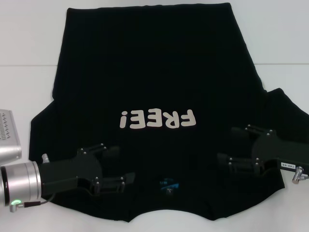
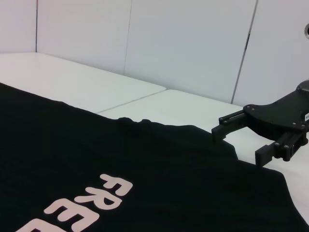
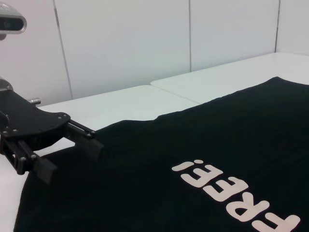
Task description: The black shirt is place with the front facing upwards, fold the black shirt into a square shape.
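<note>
The black shirt lies spread flat on the white table, front up. Its cream "FREE!" lettering reads upside down from the head view, and the collar with a small blue neck label is at the near edge. My left gripper stands open over the shirt's near left shoulder area. On the near right shoulder side my right gripper is open too. Neither holds cloth. The left wrist view shows the right gripper at the shirt's edge; the right wrist view shows the left gripper likewise.
A grey perforated camera is mounted on my left arm. The table has a seam across it, and white wall panels stand behind. Both sleeves spread out toward the table's sides.
</note>
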